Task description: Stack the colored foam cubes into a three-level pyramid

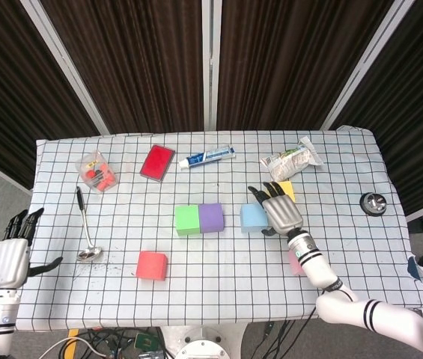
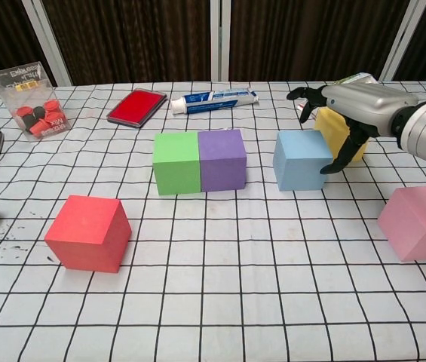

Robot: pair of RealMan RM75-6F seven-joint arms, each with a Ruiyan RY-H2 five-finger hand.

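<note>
Your right robot hand (image 2: pixel 332 121) hangs over the gap between the blue cube (image 2: pixel 301 159) and the yellow cube (image 2: pixel 346 133), fingers spread and holding nothing, thumb hanging just beside the blue cube's right face; whether it touches, you cannot tell. That is the tight spot: yellow sits just behind and to the right of blue, and the crinkled snack bag (image 1: pixel 291 159) lies near behind it. The green cube (image 2: pixel 176 162) and purple cube (image 2: pixel 222 159) stand touching, side by side mid-table, with an open lane between purple and blue. The pink cube (image 2: pixel 418 222) sits alone near the right front, half hidden under your forearm in the head view, and the red cube (image 2: pixel 89 232) stands alone at the left front, well apart from the rest. The whole front strip of the table (image 1: pixel 218 292) between red and pink lies open. Your left robot hand (image 1: pixel 14 253) hangs off the table's left edge, fingers apart, holding nothing. Along the back edge: a clear box of small red pieces (image 1: pixel 96 172), a red flat case (image 1: pixel 157 161), a toothpaste tube (image 1: pixel 207 157). A ladle (image 1: pixel 85 224) lies near the left edge, a small metal dish (image 1: pixel 373 203) near the right edge. White cloth with black grid, draped over the edges; dark curtain panels behind.
</note>
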